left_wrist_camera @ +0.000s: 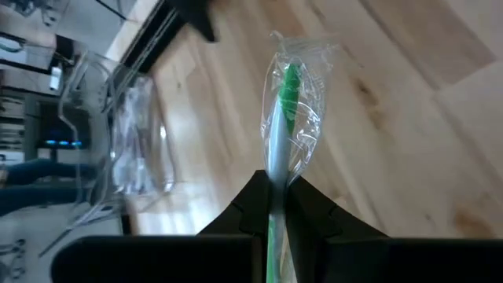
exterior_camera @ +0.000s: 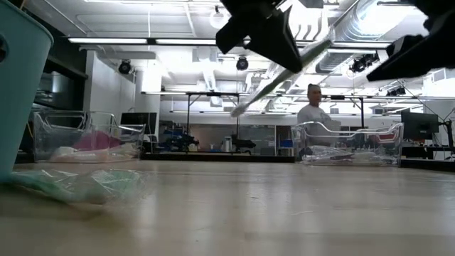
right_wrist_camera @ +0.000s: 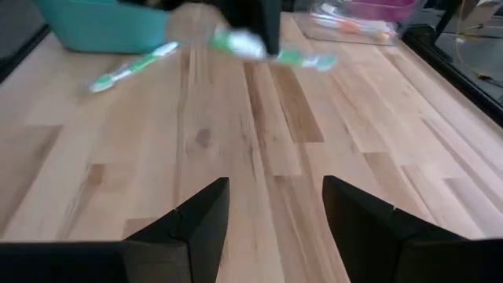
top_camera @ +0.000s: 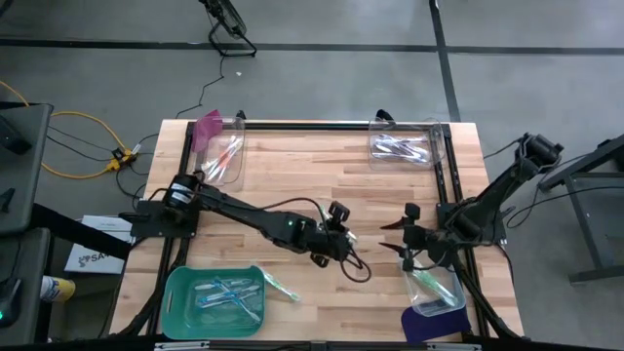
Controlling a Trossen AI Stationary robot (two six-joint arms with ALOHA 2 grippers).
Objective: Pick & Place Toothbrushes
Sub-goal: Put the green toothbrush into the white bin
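Note:
My left gripper [top_camera: 338, 244] hangs over the middle of the table, shut on a green-and-white toothbrush [left_wrist_camera: 284, 118] in a clear wrapper. The same toothbrush [exterior_camera: 281, 78] shows slanting in the low view, and in the right wrist view [right_wrist_camera: 302, 57] too. Another toothbrush [top_camera: 280, 286] lies flat on the wood beside the teal tray [top_camera: 175, 292], which holds several more. My right gripper [top_camera: 398, 237] stands open a little to the right of the left one, with nothing between its fingers [right_wrist_camera: 196, 228]. My left gripper pinches the wrapped toothbrush between its two fingers [left_wrist_camera: 314, 212], at about the middle of its length [left_wrist_camera: 275, 177]. The fingers come slanting down from the table's left. The toothbrush is lifted clear of the table and tilted, its green part sticking out past the fingertips.
Clear bins stand at the far left [top_camera: 222, 156], far right [top_camera: 402, 148] and near right [top_camera: 434, 288]. A pink piece lies by the far left bin and a purple one [top_camera: 434, 325] by the near right bin. A person [exterior_camera: 313, 114] stands in the room beyond the table.

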